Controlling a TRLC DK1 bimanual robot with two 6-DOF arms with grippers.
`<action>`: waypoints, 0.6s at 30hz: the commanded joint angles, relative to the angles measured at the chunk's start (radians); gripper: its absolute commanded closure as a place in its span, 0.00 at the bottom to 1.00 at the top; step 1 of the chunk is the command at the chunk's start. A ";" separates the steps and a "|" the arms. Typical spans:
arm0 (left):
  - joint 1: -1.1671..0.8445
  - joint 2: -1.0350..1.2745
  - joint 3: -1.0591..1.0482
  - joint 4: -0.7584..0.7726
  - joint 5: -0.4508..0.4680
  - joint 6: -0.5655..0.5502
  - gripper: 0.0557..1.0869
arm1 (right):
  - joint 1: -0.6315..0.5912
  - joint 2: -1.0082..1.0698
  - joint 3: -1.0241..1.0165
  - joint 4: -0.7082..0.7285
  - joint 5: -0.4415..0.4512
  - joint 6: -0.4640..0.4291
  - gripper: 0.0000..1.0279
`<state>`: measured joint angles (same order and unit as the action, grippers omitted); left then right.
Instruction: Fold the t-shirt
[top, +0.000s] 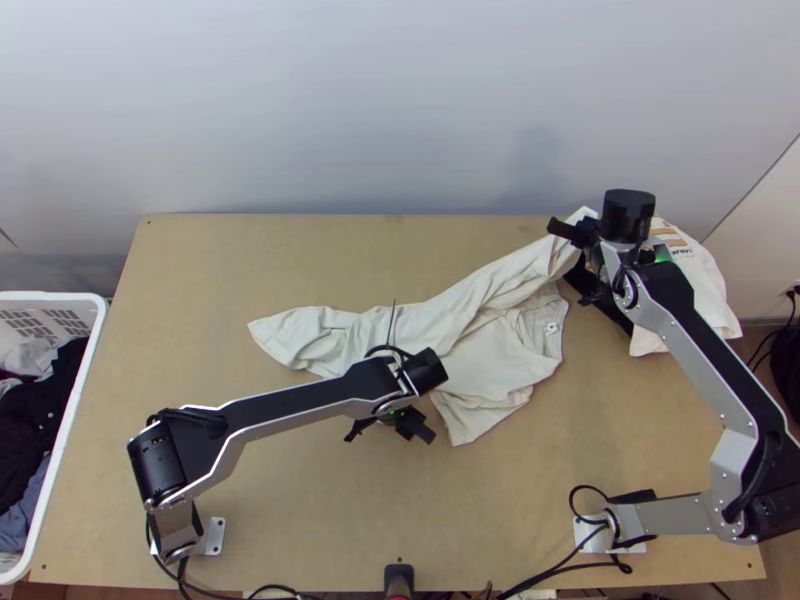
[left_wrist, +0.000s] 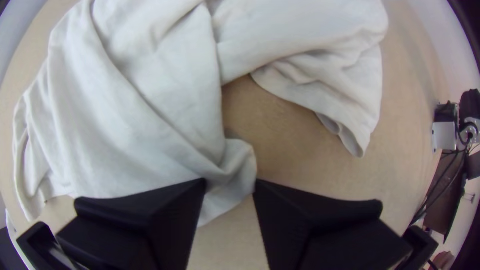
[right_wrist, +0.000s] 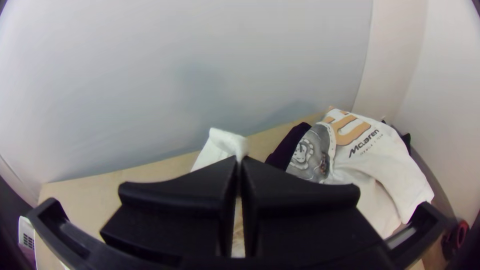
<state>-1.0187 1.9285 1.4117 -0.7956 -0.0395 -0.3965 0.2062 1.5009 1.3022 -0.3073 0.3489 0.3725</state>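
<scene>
Right pincer (top: 583, 258) closed on a corner of the white t-shirt (top: 480, 312), which trails from it, bunched and creased, over the tabletop (top: 300, 510) to beyond the left pincer (top: 390, 430), open at the shirt's edge; printed white garment (top: 705, 290) lies beside the right pincer.

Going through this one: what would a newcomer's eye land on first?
The pale t-shirt, sprawled rumpled across the table, its far end pinched in the shut right tool. Next, the left tool, open at the shirt's crumpled edge. Then the clothes heaped at the table's right end.
</scene>
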 joint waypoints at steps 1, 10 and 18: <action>0.019 -0.002 -0.002 0.042 -0.011 0.030 0.96 | -0.005 -0.001 0.000 -0.006 0.001 0.008 0.97; 0.146 -0.149 0.066 -0.024 -0.010 0.019 0.96 | -0.018 -0.033 0.035 -0.050 0.001 0.011 0.97; 0.428 -0.289 0.380 -0.226 0.006 0.008 0.96 | -0.010 -0.087 0.118 -0.107 0.041 -0.044 0.97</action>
<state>-0.7891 1.7386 1.5742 -0.8898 -0.0460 -0.3824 0.1905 1.4536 1.3609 -0.3771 0.3588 0.3656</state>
